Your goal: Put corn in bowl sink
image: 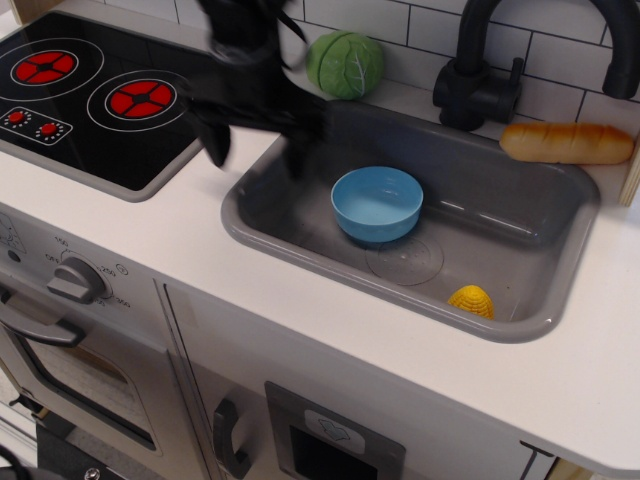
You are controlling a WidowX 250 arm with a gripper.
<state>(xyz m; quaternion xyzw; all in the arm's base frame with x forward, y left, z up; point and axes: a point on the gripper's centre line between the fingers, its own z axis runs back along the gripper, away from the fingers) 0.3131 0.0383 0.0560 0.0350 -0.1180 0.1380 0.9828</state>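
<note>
The yellow corn [471, 300] lies on the floor of the grey sink [250, 215], near its front right corner. The light blue bowl [377, 203] stands upright and empty in the middle of the sink, left of the moulded drain circle [404, 259]. My black gripper [255, 152] is blurred by motion over the sink's left rim, left of the bowl and far from the corn. Its two fingers stand wide apart and hold nothing.
A green cabbage ball [345, 64] sits behind the sink's back left corner. A tan bread loaf [566, 142] lies on the back right rim. The black faucet [480, 80] rises behind the sink. A black stove [80, 100] with red burners is at the left.
</note>
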